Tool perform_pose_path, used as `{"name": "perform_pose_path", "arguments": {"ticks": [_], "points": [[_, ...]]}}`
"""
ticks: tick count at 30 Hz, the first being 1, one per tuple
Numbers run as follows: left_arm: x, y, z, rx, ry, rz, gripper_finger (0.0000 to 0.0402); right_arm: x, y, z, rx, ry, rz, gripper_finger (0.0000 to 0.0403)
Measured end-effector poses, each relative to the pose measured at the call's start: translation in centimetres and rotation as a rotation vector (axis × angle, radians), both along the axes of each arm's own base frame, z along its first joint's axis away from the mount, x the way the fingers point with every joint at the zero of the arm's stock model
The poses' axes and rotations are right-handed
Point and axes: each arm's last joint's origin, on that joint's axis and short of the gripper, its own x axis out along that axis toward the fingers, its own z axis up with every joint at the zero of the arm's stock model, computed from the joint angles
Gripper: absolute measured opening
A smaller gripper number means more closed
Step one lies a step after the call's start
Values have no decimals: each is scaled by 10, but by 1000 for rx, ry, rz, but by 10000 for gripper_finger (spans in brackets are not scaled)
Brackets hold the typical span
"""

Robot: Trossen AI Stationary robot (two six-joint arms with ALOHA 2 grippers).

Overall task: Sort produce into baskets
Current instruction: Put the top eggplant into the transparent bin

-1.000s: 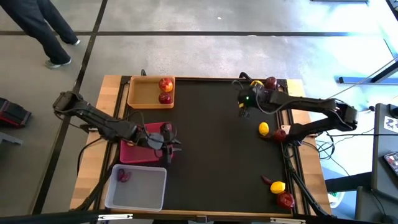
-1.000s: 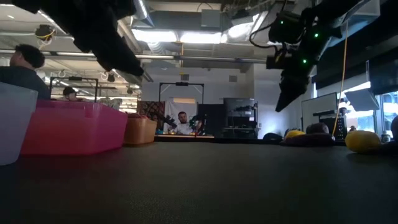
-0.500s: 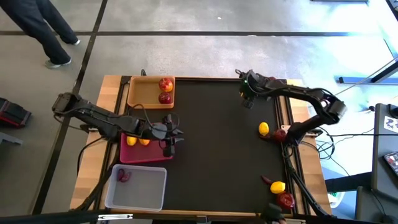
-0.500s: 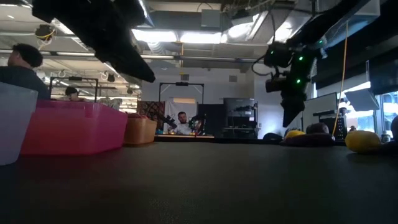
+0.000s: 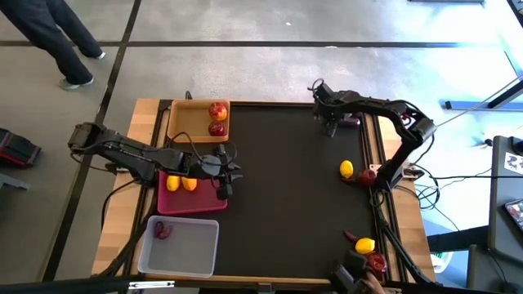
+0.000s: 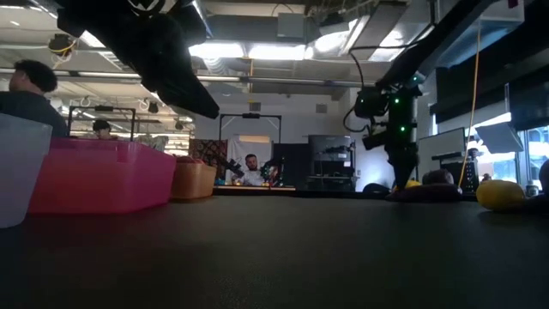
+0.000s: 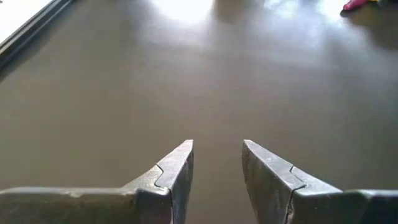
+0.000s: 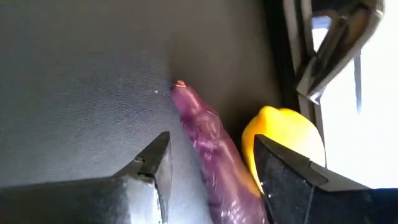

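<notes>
My right gripper [image 5: 331, 124] hangs open over the table's far right corner, pointing steeply down. In the right wrist view its fingers stand on either side of a slim purple root [image 8: 208, 140], which lies on the black mat beside a lemon [image 8: 283, 137]. My right gripper [image 8: 211, 155] touches neither. My left gripper [image 5: 225, 176] is open and empty above the mat, at the right edge of the pink tray [image 5: 204, 204], which holds two lemons [image 5: 181, 184]. The left wrist view shows mostly bare mat past my left gripper [image 7: 217, 162], with a bit of produce at the top right corner.
The tan tray [image 5: 181, 122] at the far left holds two apples [image 5: 217, 118]. The translucent tray [image 5: 188, 253] at the near left holds two roots [image 5: 162, 230]. Along the right edge lie a lemon [image 5: 346, 169], an apple [image 5: 368, 175], and near the front another lemon [image 5: 364, 244], apple [image 5: 375, 262] and root [image 5: 350, 237].
My right arm has swung toward the table's far right corner. Its gripper has sunk and tipped more steeply down over the root and lemon there. My left gripper has drifted toward the far edge, uncovering the two lemons in the pink tray.
</notes>
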Motion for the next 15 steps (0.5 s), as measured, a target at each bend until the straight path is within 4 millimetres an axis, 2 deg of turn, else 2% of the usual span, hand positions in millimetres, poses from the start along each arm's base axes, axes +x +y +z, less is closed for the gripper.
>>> {"name": "perform_pose_path", "arguments": {"ticks": [11,15], "points": [[0,0,0,-8,-2,4,131,5,-9,-27,-35,135,23,178],[0,-1,0,-8,-2,3,131,6,-9,-30,-18,135,28,146]]}}
